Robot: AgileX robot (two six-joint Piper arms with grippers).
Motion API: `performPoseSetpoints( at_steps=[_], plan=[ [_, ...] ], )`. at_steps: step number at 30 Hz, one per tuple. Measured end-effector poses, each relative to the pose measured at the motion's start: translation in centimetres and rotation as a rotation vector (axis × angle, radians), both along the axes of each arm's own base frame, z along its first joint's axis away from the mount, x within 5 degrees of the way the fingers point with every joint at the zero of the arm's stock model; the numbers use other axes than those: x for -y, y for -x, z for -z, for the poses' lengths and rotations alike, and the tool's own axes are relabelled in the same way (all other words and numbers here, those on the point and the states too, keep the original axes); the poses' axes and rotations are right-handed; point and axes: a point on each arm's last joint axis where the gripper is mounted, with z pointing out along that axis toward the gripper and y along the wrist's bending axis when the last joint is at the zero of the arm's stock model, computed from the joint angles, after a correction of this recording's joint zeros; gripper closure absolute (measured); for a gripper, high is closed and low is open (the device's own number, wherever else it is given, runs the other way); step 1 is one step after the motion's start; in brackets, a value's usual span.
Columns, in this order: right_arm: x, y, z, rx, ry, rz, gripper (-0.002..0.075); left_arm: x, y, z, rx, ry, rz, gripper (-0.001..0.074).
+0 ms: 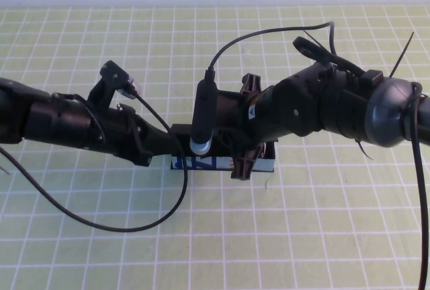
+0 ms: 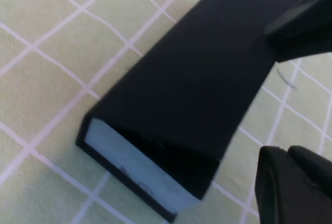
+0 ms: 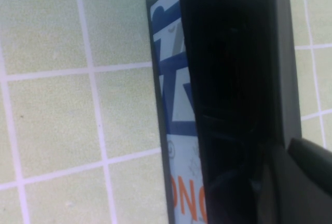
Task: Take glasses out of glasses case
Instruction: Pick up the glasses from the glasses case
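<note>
Across the whole view spreads a pale green tabletop mat [image 1: 322, 236] ruled with white grid lines, with a white wall behind it. Over its middle the two black robot arms meet from either side. The right arm [image 1: 349, 105] reaches in from the right, cables and zip ties trailing off it, and its wrist hangs directly above the glasses case [image 1: 222, 163], a rectangular black box with a white-blue side panel and orange print, which lies on the mat at the centre. The left arm [image 1: 67, 122] comes in from the left, a thin black cable looping down from it over the mat, and ends at the case's left end.

The right gripper [image 3: 290, 182] sits at the case, its fingers drawn together; in the right wrist view a dark finger lies against the raised black flap lid [image 3: 228, 68] beside the printed panel, though whether it pinches the flap cannot be told. The left gripper [image 2: 298, 105] is beside the case's black top, its fingers closed, holding nothing.

The glasses themselves are not visible; the case interior shows only as darkness.
</note>
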Motion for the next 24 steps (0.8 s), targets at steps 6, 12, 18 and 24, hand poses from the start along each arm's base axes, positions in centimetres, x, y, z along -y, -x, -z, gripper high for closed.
performPoseSetpoints(
  at_steps=[6, 12, 18, 24],
  plan=[
    [0.0, 0.0, 0.0, -0.001, -0.001, 0.001, 0.0721, 0.3, -0.9, 1.8, 0.049, 0.032, 0.003, 0.0739],
    [0.0, 0.0, 0.0, 0.004, -0.008, 0.004, 0.0721, 0.4, -1.3, 2.7, 0.087, 0.048, 0.008, 0.0739],
    [-0.1, -0.1, -0.1, 0.003, -0.013, 0.008, 0.0722, 0.5, -1.9, 3.5, 0.111, 0.075, -0.021, 0.0739],
    [-0.1, -0.1, -0.1, 0.005, -0.015, 0.009, 0.0722, 0.5, -2.3, 4.0, 0.136, 0.077, -0.035, 0.0739]
  ],
)
